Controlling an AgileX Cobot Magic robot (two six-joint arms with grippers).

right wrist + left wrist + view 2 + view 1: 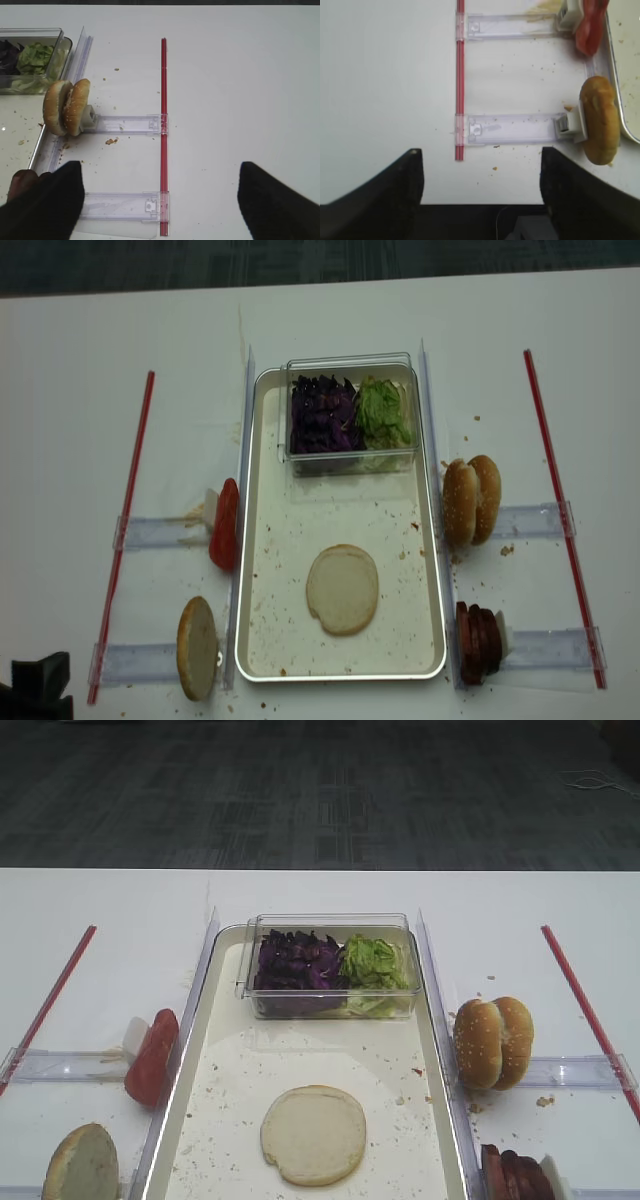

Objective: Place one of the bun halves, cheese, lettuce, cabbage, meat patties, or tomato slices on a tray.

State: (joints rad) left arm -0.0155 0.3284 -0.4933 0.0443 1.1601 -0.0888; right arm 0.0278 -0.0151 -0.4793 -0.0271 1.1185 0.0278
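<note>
The tray lay lengthwise down the middle of the white worktop, its floor speckled with crumbs. At its far end sat a clear plastic box holding the purple cabbage on the left and the light green lettuce on the right, the two heaps touching. On the tray's near half a plain bun half lay flat, pale cut face up, apart from the rim on every side and well apart from the box.

Outside the tray, a tomato slice stood on edge just beside the left rim, and another plain bun half stood on edge nearer me on that side. On the right, the sesame-seeded bun halves stood on edge together just beside the rim, and the meat patties stood in a row near the right near corner.

My left fingers were parted, gripping nothing, over bare worktop near the near edge, left of a red strip. My right fingers were likewise parted and empty, above the worktop right of the tray. Both outer flanks of the worktop beyond the red strips were bare.
</note>
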